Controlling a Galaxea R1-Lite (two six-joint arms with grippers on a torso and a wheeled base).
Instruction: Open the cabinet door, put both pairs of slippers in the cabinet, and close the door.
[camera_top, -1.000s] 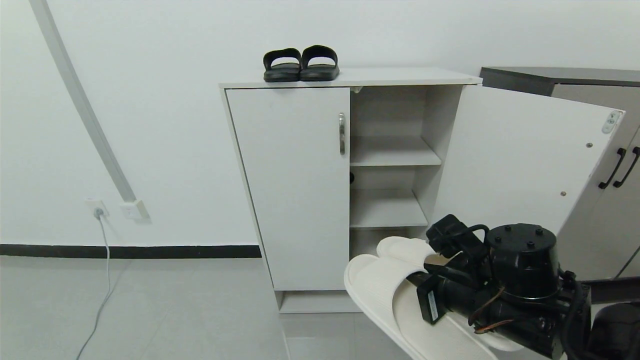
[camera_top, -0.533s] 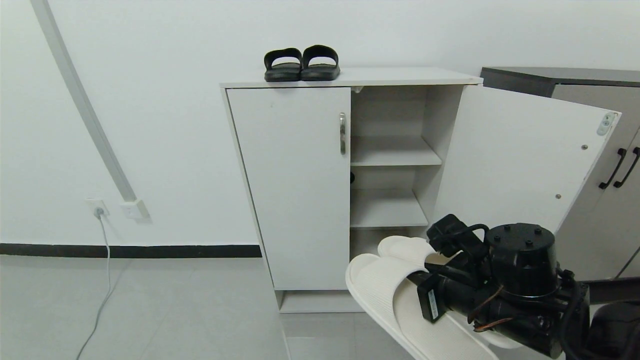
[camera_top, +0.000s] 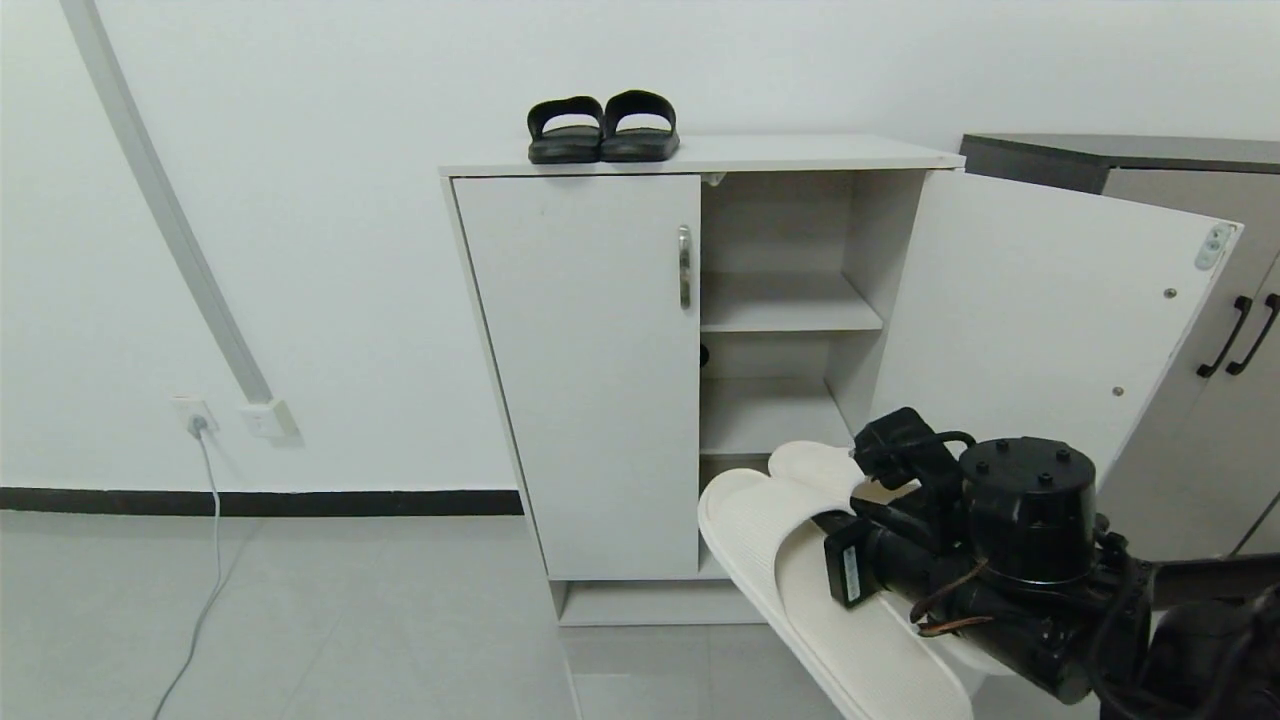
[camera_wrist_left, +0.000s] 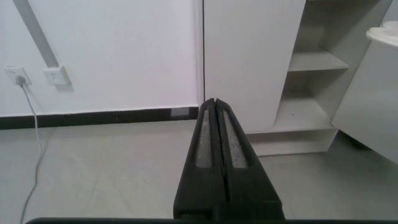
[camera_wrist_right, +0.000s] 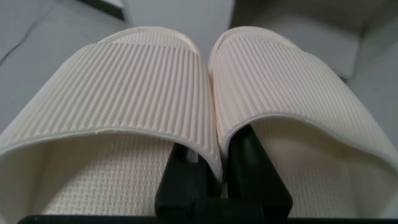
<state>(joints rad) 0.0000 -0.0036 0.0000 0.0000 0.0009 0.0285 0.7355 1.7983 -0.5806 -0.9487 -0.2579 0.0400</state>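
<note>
The white cabinet (camera_top: 590, 380) stands against the wall, its left door shut and its right door (camera_top: 1040, 310) swung wide open, baring several shelves (camera_top: 775, 410). A pair of black slippers (camera_top: 603, 127) sits on the cabinet top. My right gripper (camera_top: 850, 525) is shut on the inner edges of a pair of white slippers (camera_top: 800, 560), holding them side by side in the air in front of the open compartment; in the right wrist view the white slippers (camera_wrist_right: 205, 99) point toward the cabinet. My left gripper (camera_wrist_left: 216, 109) is shut with nothing in it, hanging above the floor left of the cabinet (camera_wrist_left: 255, 62).
A grey cabinet (camera_top: 1190, 300) with black handles stands behind the open door at the right. A wall socket with a cable (camera_top: 205, 520) and a slanted conduit (camera_top: 160, 200) are at the left. Grey tiled floor (camera_top: 300, 620) spreads in front.
My right gripper has carried the white slippers a little up and forward toward the open compartment. The left arm has moved down; the black slippers have not moved.
</note>
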